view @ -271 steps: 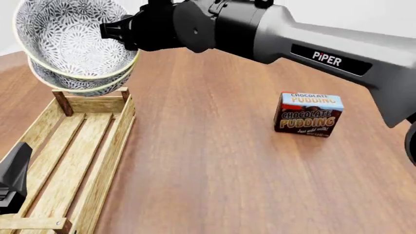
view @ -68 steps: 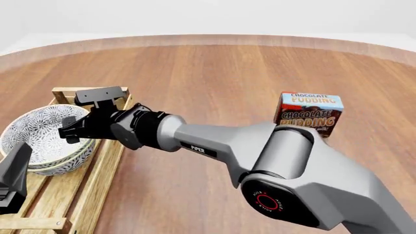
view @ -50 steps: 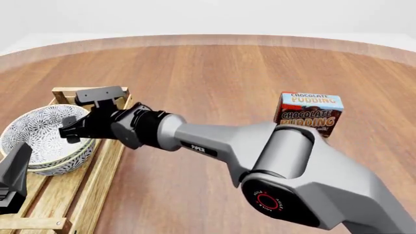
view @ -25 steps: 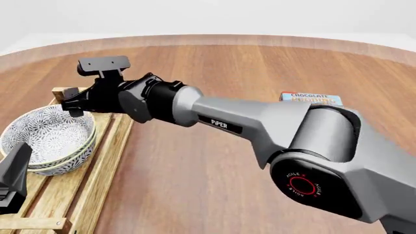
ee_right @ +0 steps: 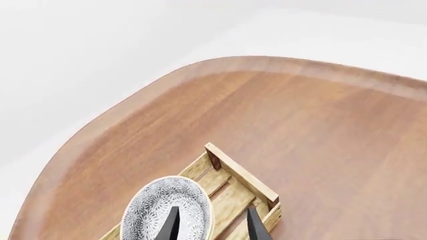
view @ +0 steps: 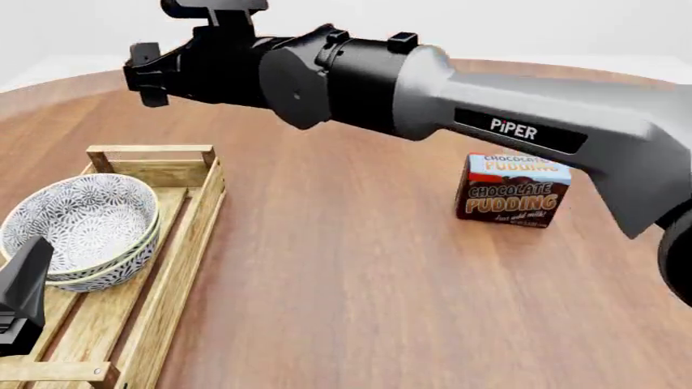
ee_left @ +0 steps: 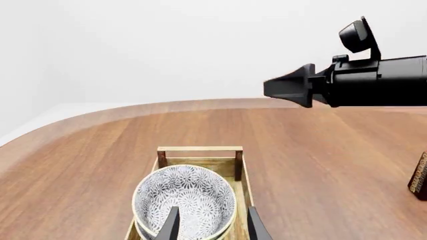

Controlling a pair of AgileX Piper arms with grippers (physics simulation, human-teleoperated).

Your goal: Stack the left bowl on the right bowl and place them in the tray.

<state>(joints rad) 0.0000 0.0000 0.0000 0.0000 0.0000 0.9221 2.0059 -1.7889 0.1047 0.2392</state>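
Two grey-patterned bowls are nested, the upper bowl inside the lower bowl. They rest in the far half of the wooden slat tray at the table's left. The stacked bowls also show in the left wrist view and, as bowls, in the right wrist view. My right gripper hangs high above the tray's far end, open and empty; its fingertips stand apart. My left gripper is open near the tray's near end, just short of the bowls.
A chocolate pudding box stands upright at the right middle of the table. The right arm's grey body stretches across the upper view. The table's curved far edge lies beyond the tray.
The right gripper carried the stacked bowls down into the tray, let go, and has since risen well above the tray's far end. The bowls stay put. The left gripper has not moved.
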